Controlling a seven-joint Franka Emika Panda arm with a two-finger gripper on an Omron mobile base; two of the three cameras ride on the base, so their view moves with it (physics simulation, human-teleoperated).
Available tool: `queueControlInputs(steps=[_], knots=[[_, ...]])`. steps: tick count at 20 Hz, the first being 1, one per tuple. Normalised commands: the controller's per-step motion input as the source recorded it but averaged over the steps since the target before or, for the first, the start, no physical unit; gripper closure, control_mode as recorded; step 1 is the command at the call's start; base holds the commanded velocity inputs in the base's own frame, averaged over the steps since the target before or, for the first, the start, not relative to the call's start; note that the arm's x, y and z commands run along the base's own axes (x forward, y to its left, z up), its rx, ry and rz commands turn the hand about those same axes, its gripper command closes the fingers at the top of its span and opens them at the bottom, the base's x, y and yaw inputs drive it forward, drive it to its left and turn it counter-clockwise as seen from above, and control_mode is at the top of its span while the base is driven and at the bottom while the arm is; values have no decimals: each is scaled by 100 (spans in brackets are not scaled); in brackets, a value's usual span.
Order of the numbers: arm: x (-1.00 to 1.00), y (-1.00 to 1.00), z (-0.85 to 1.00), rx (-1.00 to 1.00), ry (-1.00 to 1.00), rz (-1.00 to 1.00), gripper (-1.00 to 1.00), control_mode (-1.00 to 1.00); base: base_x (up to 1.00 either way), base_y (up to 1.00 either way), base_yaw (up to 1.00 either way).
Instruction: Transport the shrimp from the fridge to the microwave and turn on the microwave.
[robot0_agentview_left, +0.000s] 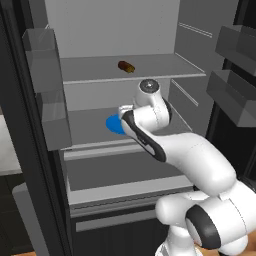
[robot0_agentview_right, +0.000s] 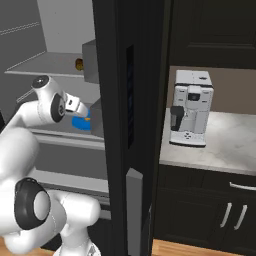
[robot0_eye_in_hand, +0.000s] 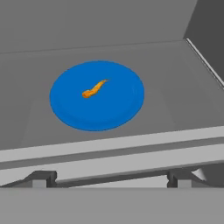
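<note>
The fridge stood open, with its light grey inside and flat shelves in view. On the middle shelf lay a round blue plate, and the shrimp, a small curved orange piece, rested on the plate a little left of its centre. The end effector was in front of this shelf's edge and pointed toward the plate. Its two dark fingertips were spread wide apart and held nothing. They did not touch the plate or the shrimp.

On the upper shelf, well apart from the plate, lay a dark brown-red oblong food item. Translucent grey door bins hung at the right side in the left base view.

In the right base view, a white coffee machine stood on the bench, to the right of the dark fridge frame.
</note>
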Motion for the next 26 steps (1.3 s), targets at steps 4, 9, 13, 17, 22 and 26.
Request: queueControlInputs(steps=[4,9,13,17,22,26], knots=[[28,4,-8,3,0,0,-100,-100,0,0,0],[22,2,-15,5,0,-1,-100,-100,0,0,0],[20,0,-21,2,-1,-4,-100,-100,0,0,0],[15,0,-13,4,0,-4,-100,-100,0,0,0],[14,0,-4,6,0,-4,-100,-100,0,0,0],[13,0,-4,7,0,-4,-100,-100,0,0,0]])
